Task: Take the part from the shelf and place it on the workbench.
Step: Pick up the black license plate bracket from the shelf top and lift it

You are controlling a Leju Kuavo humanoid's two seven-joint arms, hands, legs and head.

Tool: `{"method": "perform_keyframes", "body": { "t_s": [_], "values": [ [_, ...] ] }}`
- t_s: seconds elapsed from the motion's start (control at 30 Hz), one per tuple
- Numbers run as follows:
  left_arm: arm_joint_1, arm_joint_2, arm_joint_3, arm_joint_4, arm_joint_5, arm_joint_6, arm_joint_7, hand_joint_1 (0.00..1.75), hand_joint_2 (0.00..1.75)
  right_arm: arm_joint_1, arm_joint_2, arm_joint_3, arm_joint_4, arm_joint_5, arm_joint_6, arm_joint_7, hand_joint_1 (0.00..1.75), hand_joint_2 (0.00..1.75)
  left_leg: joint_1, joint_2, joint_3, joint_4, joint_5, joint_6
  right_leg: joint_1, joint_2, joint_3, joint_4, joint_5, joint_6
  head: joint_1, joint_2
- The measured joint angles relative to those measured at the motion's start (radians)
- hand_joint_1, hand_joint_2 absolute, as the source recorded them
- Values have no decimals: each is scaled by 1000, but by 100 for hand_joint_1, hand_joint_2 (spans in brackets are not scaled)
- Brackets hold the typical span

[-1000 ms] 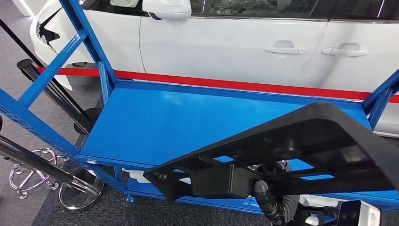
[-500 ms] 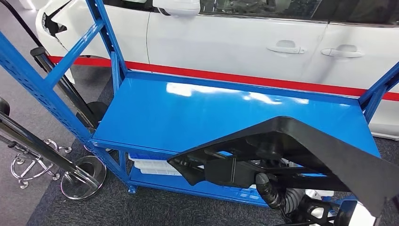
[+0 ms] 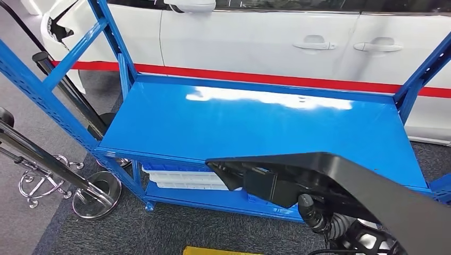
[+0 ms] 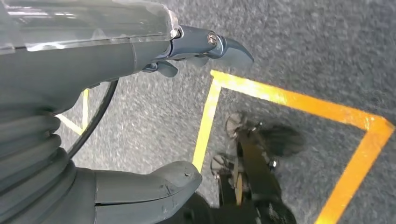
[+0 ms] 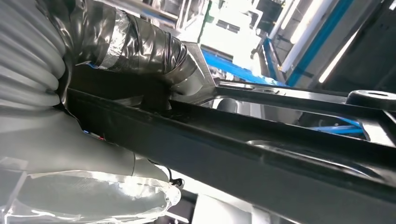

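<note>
The part [image 3: 345, 175] is a large flat black plastic panel with ribs and openings underneath. It hangs in front of the blue shelf's [image 3: 255, 122] front edge at the lower right of the head view, clear of the shelf top. My right hand [image 3: 315, 213] grips it from below, mostly hidden under the panel. In the right wrist view the taped fingers [image 5: 135, 46] wrap over a black rib of the part [image 5: 261, 158]. My left hand [image 4: 70, 79] hangs over the grey carpet with thumb and fingers apart, holding nothing.
A white car [image 3: 255, 42] stands right behind the shelf. White bins [image 3: 181, 179] lie on the lower shelf. A chrome stanchion base [image 3: 95, 194] and slanted poles stand at the left. Yellow floor tape [image 4: 205, 126] marks the carpet, and a yellow strip [image 3: 213, 251] lies near my feet.
The whole view has shifted as the camera moved. The part has sunk lower and further right in the picture, from over the shelf top to in front of its edge.
</note>
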Motion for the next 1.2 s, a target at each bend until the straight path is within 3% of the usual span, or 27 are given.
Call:
{"method": "perform_keyframes", "body": {
  "t_s": [0.07, 0.1, 0.13, 0.2, 0.27, 0.33, 0.4, 0.47, 0.53, 0.57, 0.6, 0.63, 0.67, 0.73, 0.8, 0.87, 0.93, 1.0, 1.07, 1.1, 1.13, 1.2],
  "values": [
    [1, 8, 0, 0, -9, -1, -5, 0, 175, 3, 0, -1, -6, 22, -4, -11, 175, 175, 1, 0, -38, 126, -64, -5, 4, -1, -20, 6, 10, -4, 0, 0],
    [1, 11, 0, 0, -13, -2, -6, 0, 175, 5, 0, -1, -9, 31, -5, -14, 175, 175, 1, 0, -38, 151, -67, -4, 6, -1, -29, 8, 16, -5, 0, 0],
    [1, 14, 0, 0, -16, -2, -7, 0, 175, 6, 0, -1, -11, 37, -6, -15, 175, 175, 1, 0, -19, 136, -51, -1, 7, -1, -37, 10, 20, -5, 0, 0],
    [0, 21, 0, 0, -22, -3, -8, 0, 175, 8, 0, -1, -18, 45, -9, -19, 175, 175, -3, -3, 69, 7, 7, 15, 11, 0, -48, 12, 29, -3, 0, 0],
    [-1, 28, 0, 0, -26, -4, -9, 0, 175, 8, 0, -1, -25, 51, -13, -24, 175, 175, -9, -9, 152, -128, 34, 33, 12, 4, -55, 13, 38, 5, 0, 0],
    [0, 34, 0, 0, -34, -7, -9, 0, 175, 9, 0, 0, -31, 59, -17, -28, 175, 175, -14, -13, 174, -174, 37, 42, 8, 8, -60, 10, 50, 18, 0, 0],
    [0, 38, 0, 0, -43, -10, -8, 0, 175, 12, 0, 0, -39, 68, -23, -30, 175, 175, -12, -5, 170, -193, 54, 47, 8, 12, -65, 8, 54, 30, 0, 0],
    [-1, 39, -1, 0, -51, -12, -6, 0, 175, 16, -1, 1, -47, 77, -33, -32, 175, 175, -5, 9, 162, -208, 73, 55, 10, 13, -90, 60, 4, 39, 1, 0],
    [-1, 39, -2, 0, -56, -15, -5, 0, 175, 20, -1, 2, -51, 82, -40, -32, 175, 175, -5, 23, 147, -205, 82, 60, 6, 11, -137, 185, -81, 46, 1, 0],
    [-1, 39, -2, 0, -59, -16, -4, 0, 175, 23, -1, 3, -51, 84, -44, -33, 175, 175, -5, 30, 138, -200, 84, 60, 3, 11, -156, 245, -108, 50, 1, 0],
    [-1, 39, -2, 0, -61, -17, -4, 0, 175, 27, -1, 3, -51, 85, -48, -35, 175, 175, -6, 35, 128, -193, 86, 59, 1, 10, -162, 279, -114, 54, 1, 0],
    [-1, 39, -3, 0, -64, -18, -4, 0, 175, 30, -2, 4, -52, 87, -55, -37, 175, 175, -5, 39, 119, -185, 87, 58, -1, 8, -150, 276, -101, 57, 1, 0],
    [-2, 39, -3, 0, -67, -19, -4, 0, 175, 34, -2, 4, -53, 88, -63, -39, 175, 175, -4, 42, 111, -177, 87, 57, -4, 6, -116, 232, -74, 58, 0, 0],
    [-5, 39, -4, 0, -73, -20, -5, 0, 175, 38, -2, 5, -59, 89, -77, -42, 175, 175, -5, 45, 100, -165, 88, 50, -5, -2, -27, 91, -28, 55, 1, 0],
    [-8, 39, -4, 0, -78, -21, -6, 0, 175, 40, -2, 6, -67, 89, -86, -43, 175, 175, -7, 46, 91, -157, 92, 39, 0, -8, 16, 10, -14, 45, 0, 0],
    [-9, 39, -5, 0, -82, -22, -6, 0, 175, 43, -2, 8, -73, 90, -89, -43, 175, 175, -7, 46, 86, -153, 99, 27, 4, -7, 11, 5, -11, 34, 0, 0],
    [-10, 39, -5, 0, -84, -21, -8, 0, 175, 42, -2, 12, -77, 90, -89, -44, 175, 175, -5, 34, 76, -134, 79, 16, -1, -8, 3, 2, -1, 19, 0, 0],
    [-9, 40, -5, 0, -88, -21, -11, 0, 175, 39, -2, 21, -81, 91, -90, -44, 175, 175, 0, 13, 43, -48, 4, 5, -3, -10, -11, 0, 12, 3, 0, 0],
    [-9, 40, -5, 0, -93, -20, -13, 0, 175, 37, -2, 31, -83, 91, -93, -43, 175, 175, 2, 3, 0, 84, -75, -2, 0, -8, -33, 4, 26, -3, 0, 0],
    [-9, 40, -5, 0, -94, -21, -14, 0, 175, 36, -2, 36, -84, 90, -94, -43, 175, 175, 3, 3, -9, 127, -89, -4, 1, -6, -44, 7, 33, -3, 0, 0],
    [-9, 40, -5, 0, -95, -21, -15, 0, 175, 35, -2, 40, -84, 90, -95, -43, 175, 175, 3, 3, -2, 137, -82, -4, 1, -5, -56, 11, 39, -2, 0, 0],
    [-10, 41, -5, 0, -96, -22, -18, 0, 175, 32, -2, 48, -85, 88, -98, -43, 175, 175, 3, 1, 65, 48, -25, 1, 1, 0, -78, 19, 51, 2, 0, 0]
  ]
}}
